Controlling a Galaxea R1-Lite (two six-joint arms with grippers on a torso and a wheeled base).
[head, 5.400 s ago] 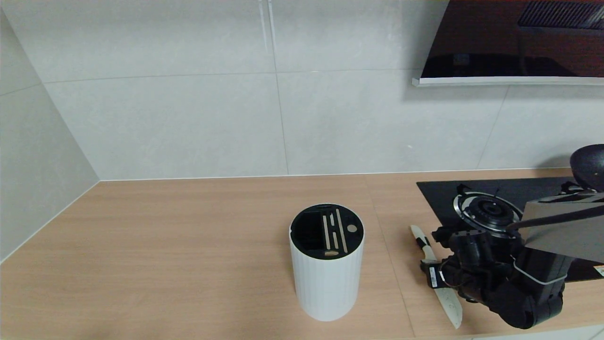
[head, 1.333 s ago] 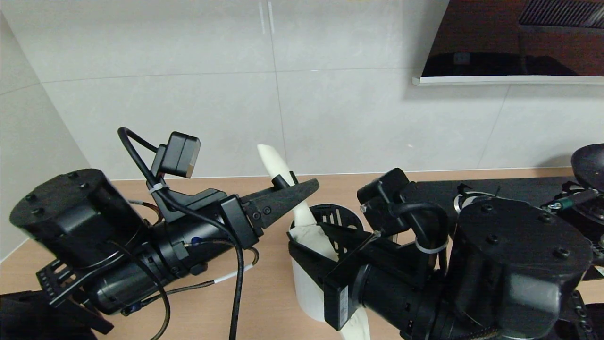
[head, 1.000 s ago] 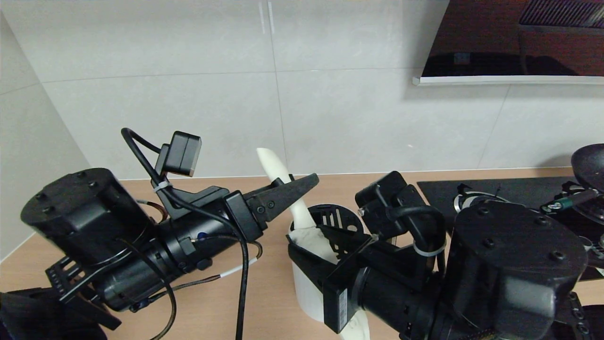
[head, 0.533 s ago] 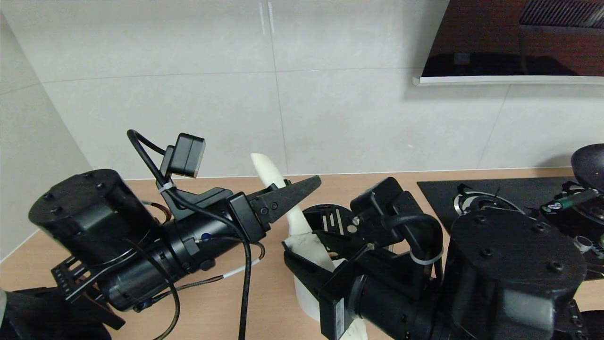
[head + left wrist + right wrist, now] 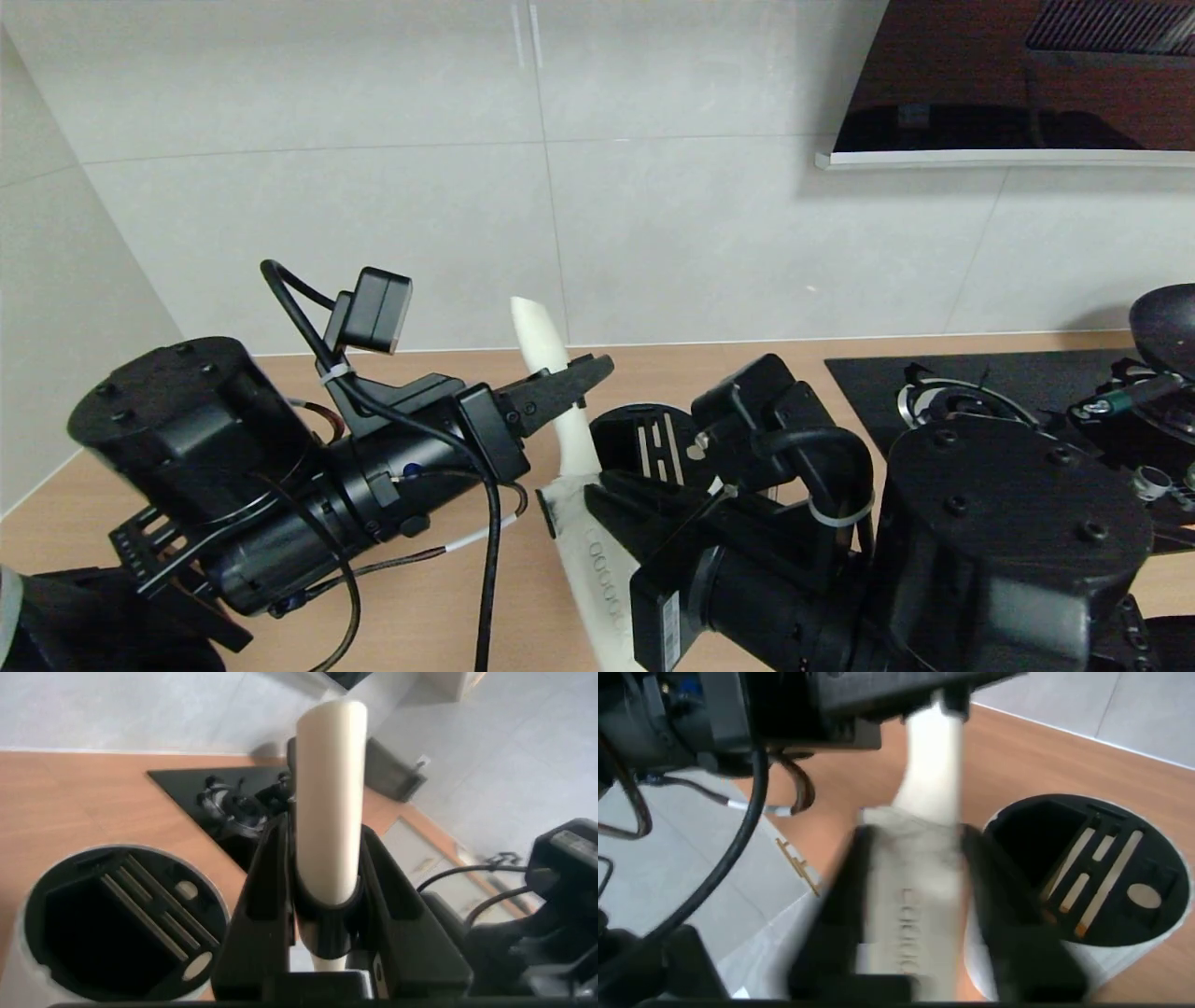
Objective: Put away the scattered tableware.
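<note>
Slotted top of the holder [image 5: 644, 431] is open from above on its far side. My right gripper [image 5: 616, 499] and the knife [image 5: 546, 345] crowd its near-left rim. My left gripper [image 5: 569, 378], clamped on the handle, hangs over the counter [image 5: 681, 373] just left of it. The stove [image 5: 934, 383] bounds the right.

L arm angles up and to the right, wrist approx level, hand [image 5: 569, 378] clamped on the knife [image 5: 539, 334] handle. R arm lies low at front right, its hand [image 5: 597, 495] just below L hand.
</note>
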